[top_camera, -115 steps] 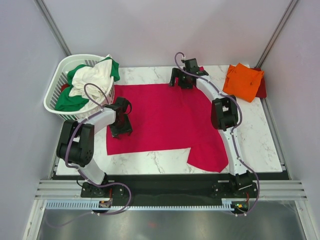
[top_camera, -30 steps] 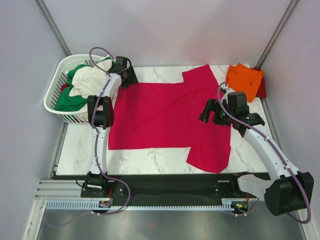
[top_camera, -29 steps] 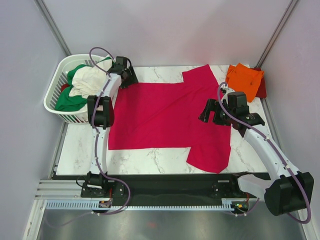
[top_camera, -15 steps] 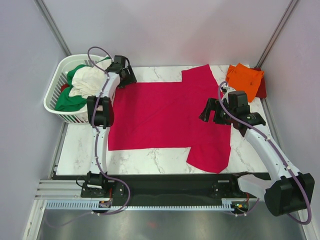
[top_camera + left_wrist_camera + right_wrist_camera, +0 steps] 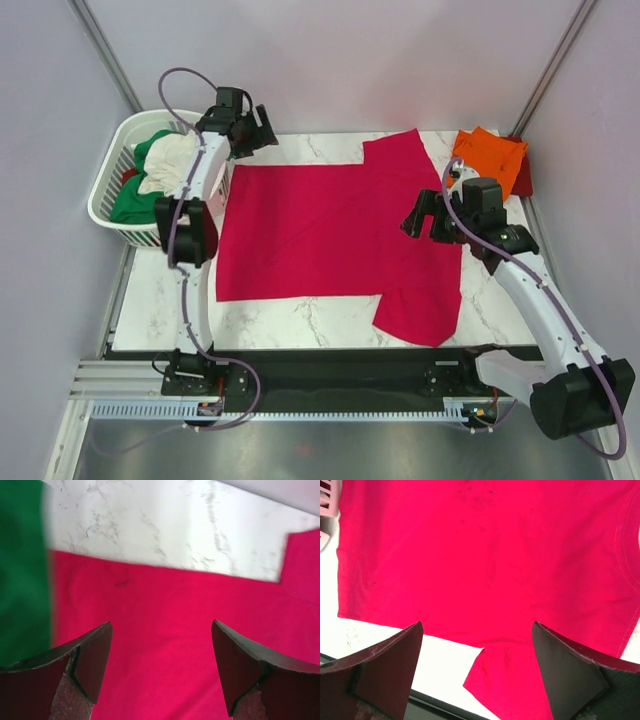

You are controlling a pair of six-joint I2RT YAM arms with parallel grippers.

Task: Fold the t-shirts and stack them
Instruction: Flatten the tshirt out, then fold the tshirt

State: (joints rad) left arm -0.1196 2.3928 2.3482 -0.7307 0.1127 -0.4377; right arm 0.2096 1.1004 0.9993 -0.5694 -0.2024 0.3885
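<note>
At 10 o'clock, basket [image 5: 100, 200]: white slatted tub on the back left corner of the surface [image 5: 300, 318]. It is heaped with a green t-shirt [image 5: 135, 203] and a cream-white t-shirt [image 5: 175, 160].
At 2 o'clock, orange t-shirt [image 5: 488, 162]: folded, lying on a dark red t-shirt [image 5: 524, 178] that shows only as a strip along its right side.
In the way: from above, my left arm runs up along the basket's right wall and covers part of the rim.
Crimson-pink t-shirt [image 5: 320, 235]: spread flat over the middle of the surface, one sleeve reaching to 1 o'clock and the other to 5 o'clock by the near edge.
Left wrist view alone: blurred green cloth fills the left margin. The crimson far hem lies straight against the marble, with a step at the right where the sleeve starts.
Right wrist view alone: a stitched seam curves down the right side, small dark flecks mark the cloth, and the basket slats show in the top left corner.
Left end effector [image 5: 258, 128]: fingers wide apart with nothing between them, over the crimson shirt's 11 o'clock corner and just beside the basket.
Right end effector [image 5: 418, 215]: fingers spread and empty, over the shirt's 3 o'clock side and pointing toward 9 o'clock.
Contact: neither set of tips touches the cloth.
</note>
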